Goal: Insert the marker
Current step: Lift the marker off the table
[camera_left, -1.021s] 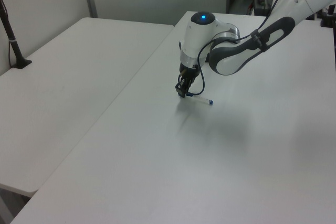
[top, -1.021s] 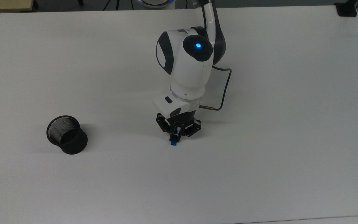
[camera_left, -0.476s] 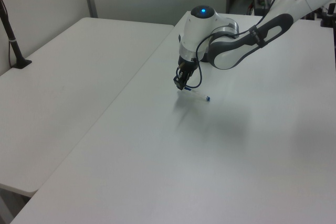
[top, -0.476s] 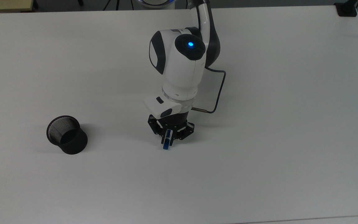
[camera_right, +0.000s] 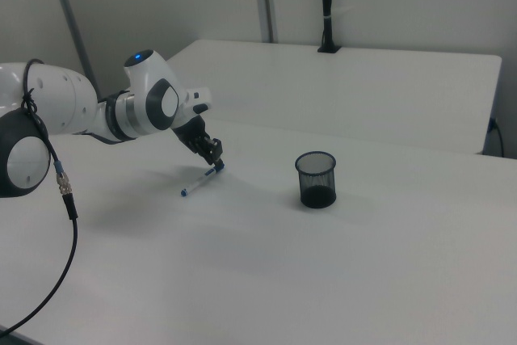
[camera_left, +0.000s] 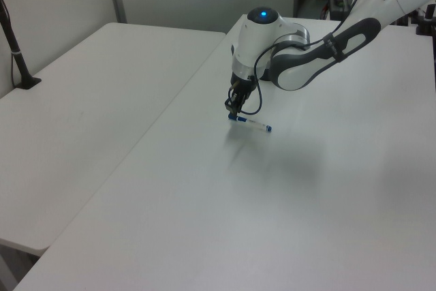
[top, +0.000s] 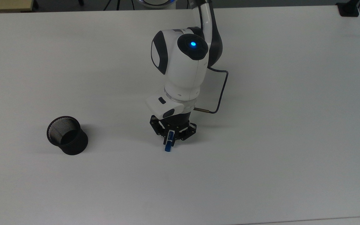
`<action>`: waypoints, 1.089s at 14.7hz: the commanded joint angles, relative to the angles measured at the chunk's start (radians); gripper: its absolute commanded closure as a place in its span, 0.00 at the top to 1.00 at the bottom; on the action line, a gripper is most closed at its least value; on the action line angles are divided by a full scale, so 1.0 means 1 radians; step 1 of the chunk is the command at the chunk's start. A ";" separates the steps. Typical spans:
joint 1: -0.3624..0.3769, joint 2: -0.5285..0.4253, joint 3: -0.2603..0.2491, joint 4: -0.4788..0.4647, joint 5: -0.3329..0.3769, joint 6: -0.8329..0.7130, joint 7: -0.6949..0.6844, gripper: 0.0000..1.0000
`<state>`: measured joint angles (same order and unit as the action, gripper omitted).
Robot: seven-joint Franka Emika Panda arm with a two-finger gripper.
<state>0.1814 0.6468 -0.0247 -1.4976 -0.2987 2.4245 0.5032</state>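
My gripper (top: 169,137) points down near the middle of the white table (top: 261,156) and is slightly open around the marker (top: 167,147). The blue cap end pokes out below the fingers in the top view. In the left view the marker (camera_left: 253,124) is a slim white stick with blue ends, reaching from the gripper (camera_left: 233,108) toward the left view's right. In the right view the marker (camera_right: 200,181) slopes down to the left from the gripper (camera_right: 215,155). I cannot tell whether its far tip touches the table.
A black mesh cup (top: 67,136) stands upright and open at the top view's left, well apart from the gripper; in the right view the cup (camera_right: 316,179) is to the gripper's right. A cable (top: 220,93) loops beside the wrist. A second table (camera_left: 88,93) adjoins.
The arm carried the marker toward the top view's left over the first half second, then edged slightly back right. The marker's tilt in the grip changed a little. The cup has not moved.
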 commanded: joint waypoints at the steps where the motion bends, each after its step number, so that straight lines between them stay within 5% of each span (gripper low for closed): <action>1: 0.004 0.010 -0.004 0.002 -0.025 0.015 0.028 0.47; 2: 0.004 0.010 -0.004 0.002 -0.025 0.016 0.028 0.57; 4: 0.004 0.024 -0.004 0.004 -0.027 0.016 0.028 0.58; 10: 0.006 0.042 -0.004 0.007 -0.031 0.019 0.029 0.16; 16: -0.080 -0.028 -0.006 0.045 -0.028 0.036 0.026 0.10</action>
<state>0.1670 0.6730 -0.0279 -1.4683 -0.3028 2.4364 0.5129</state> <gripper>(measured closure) 0.828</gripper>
